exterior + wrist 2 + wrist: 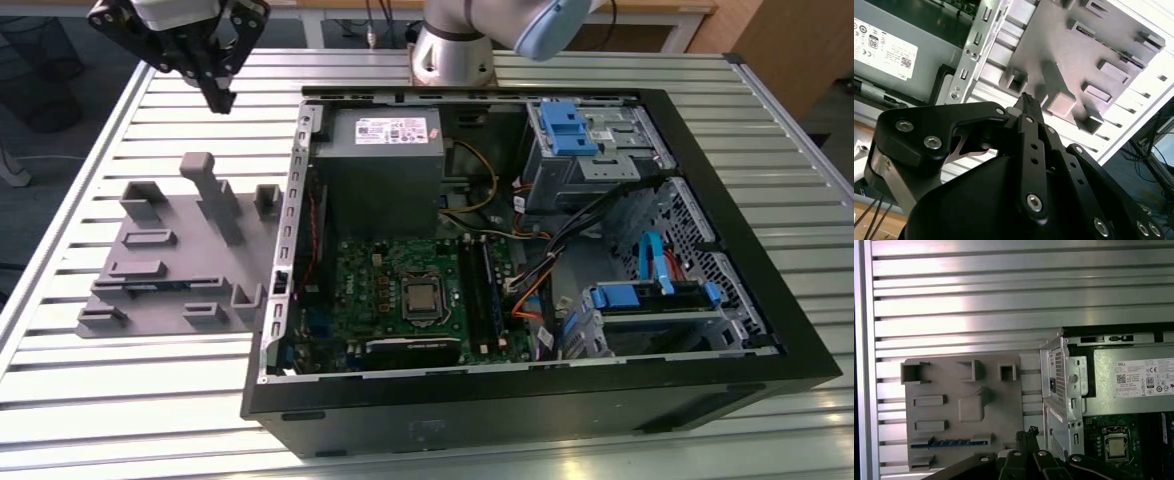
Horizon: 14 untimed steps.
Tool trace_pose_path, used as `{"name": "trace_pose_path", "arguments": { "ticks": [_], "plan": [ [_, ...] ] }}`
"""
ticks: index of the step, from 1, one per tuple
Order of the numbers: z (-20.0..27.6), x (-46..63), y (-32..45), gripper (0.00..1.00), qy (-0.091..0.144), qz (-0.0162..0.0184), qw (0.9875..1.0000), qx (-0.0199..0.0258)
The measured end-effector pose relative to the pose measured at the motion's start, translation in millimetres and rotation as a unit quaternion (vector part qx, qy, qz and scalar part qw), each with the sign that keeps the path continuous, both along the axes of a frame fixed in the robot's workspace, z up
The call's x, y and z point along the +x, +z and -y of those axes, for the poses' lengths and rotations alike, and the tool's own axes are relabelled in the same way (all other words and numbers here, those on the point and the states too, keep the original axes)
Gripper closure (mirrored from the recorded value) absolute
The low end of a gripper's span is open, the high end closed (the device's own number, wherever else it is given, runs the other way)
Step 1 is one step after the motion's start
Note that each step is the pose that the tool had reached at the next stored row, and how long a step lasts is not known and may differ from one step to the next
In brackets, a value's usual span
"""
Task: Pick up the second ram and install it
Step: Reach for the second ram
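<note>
Aluminium slats of the table (147, 140) carry everything. By the exterior view's clock, the open case (534, 410) fills the middle, and the grey holder (160, 310) lies at its nine o'clock, just beside its wall. My pincer (218, 98) hangs high over the table at about twelve o'clock of the holder, well apart from it. Its tips are pressed together on nothing, and both wrist views show them meeting in a point. The ram (949, 442) sits in a slot of the holder, a thin blue strip in the first wrist view, untouched.

I see three risks:

- **Closed tips:** coming down like this, I would stab the strip's edge or the holder instead of straddling it.
- **The tall post (211, 195):** it stands between me and that slot, so a low, slanting approach could clip it and shove the holder across the slats.
- **An off-centre pinch:** the strip is thin, so it could tilt and bind in its slot.
</note>
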State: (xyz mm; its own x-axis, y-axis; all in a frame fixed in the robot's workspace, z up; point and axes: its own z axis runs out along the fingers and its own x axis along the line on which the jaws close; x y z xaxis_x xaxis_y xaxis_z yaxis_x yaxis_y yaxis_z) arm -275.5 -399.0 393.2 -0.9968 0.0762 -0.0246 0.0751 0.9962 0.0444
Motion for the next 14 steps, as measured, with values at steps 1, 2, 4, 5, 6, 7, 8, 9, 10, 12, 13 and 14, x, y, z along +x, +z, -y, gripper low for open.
{"name": "trace_pose_path", "arguments": {
  "ticks": [1,2,4,5,6,7,8,9,10,12,13,14],
  "plan": [
    [0.0,-4.1,0.1,0.89,0.0,-0.0001,1.0,-0.0001],
    [0.0,-8.0,0.1,0.89,0.0,-0.0001,1.0,0.0],
    [0.1,-15.9,0.0,0.89,0.0,0.0,1.0,0.0],
    [0.1,-19.8,0.0,0.89,0.0,0.0,1.0,0.0],
    [0.1,-23.9,-0.1,0.89,0.0,0.0,1.0,0.0],
    [0.2,-28.2,0.0,0.89,0.0,-0.0001,1.0,-0.0001],
    [0.2,-32.6,0.0,0.89,0.0,-0.0001,1.0,-0.0001],
    [0.2,-37.2,-0.1,0.89,0.0,0.0,1.0,0.0],
    [0.3,-41.7,-0.2,0.89,0.0,0.0,1.0,0.0],
    [1.3,-47.3,-0.2,0.89,0.0,-0.0002,1.0,-0.0001],
    [2.6,-48.0,-0.3,0.89,0.0,-0.0008,1.0,-0.0006],
    [3.8,-48.6,-0.4,0.89,0.0,-0.0015,1.0,-0.0013]
  ]
}}
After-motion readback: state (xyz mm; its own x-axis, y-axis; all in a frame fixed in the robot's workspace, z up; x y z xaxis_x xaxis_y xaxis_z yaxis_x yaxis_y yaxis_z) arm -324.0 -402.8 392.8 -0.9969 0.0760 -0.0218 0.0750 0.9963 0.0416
